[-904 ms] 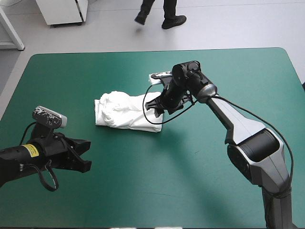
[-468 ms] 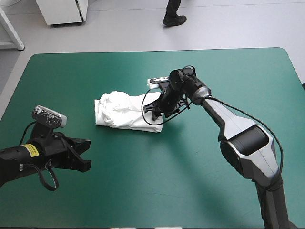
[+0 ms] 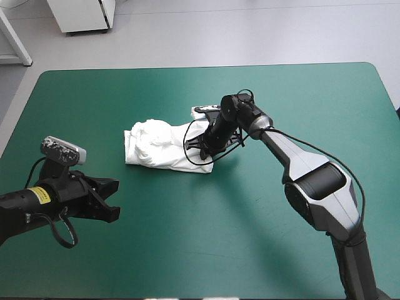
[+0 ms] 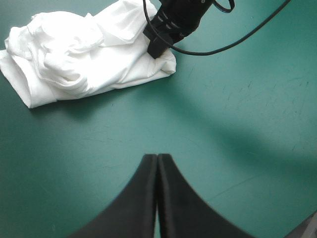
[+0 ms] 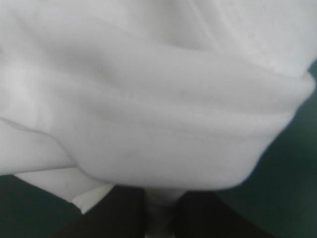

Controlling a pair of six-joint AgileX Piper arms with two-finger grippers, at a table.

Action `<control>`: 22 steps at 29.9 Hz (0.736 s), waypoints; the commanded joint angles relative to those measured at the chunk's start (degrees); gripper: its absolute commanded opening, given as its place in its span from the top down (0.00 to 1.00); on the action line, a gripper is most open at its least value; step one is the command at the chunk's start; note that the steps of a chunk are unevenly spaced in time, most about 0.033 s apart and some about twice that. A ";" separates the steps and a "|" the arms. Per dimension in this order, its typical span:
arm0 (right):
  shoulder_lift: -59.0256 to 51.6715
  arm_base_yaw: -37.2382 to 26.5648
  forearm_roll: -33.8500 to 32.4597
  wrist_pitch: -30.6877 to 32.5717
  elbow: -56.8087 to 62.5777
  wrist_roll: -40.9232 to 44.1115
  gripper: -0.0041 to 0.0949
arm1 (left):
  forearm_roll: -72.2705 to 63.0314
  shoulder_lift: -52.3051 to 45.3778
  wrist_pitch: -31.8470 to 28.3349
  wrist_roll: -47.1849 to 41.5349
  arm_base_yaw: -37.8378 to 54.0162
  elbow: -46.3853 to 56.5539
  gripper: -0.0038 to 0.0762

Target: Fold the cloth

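Though unclear overhead, right pincer (image 5: 161, 202) at wrist tight on T-shirt (image 5: 158, 99); left pincer (image 4: 157, 158) together.

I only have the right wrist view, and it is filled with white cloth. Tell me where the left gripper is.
Observer: The left gripper is over bare teal-green table cover toward the table's left edge, well apart from the white short-sleeved T-shirt.
Operator: Report its fingers.
Observer: Shut, meeting in one pointed arch in the left wrist view, with nothing between them.
Operator: Describe the whole T-shirt.
Observer: It lies as a folded bundle near the table's middle; the right gripper is shut on the end toward the table's right edge.
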 commanded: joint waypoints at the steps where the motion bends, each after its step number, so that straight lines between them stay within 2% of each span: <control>1: -3.05 -0.19 -2.90 1.82 -1.29 -0.17 0.97 | -1.42 -0.05 -3.49 -0.16 -0.01 -1.22 0.96; 4: -3.15 -0.28 -7.67 4.96 -1.19 0.80 0.98 | -1.42 -0.05 -3.49 -0.16 -0.01 -1.22 0.96; 11: -6.10 -4.58 -12.76 4.96 -0.83 2.85 0.98 | -1.42 -0.05 -3.37 -0.16 -0.01 -1.22 0.96; 22: -10.12 -18.72 -19.54 4.96 7.59 2.69 0.98 | -1.56 -0.05 -3.37 0.08 -0.01 -1.22 0.96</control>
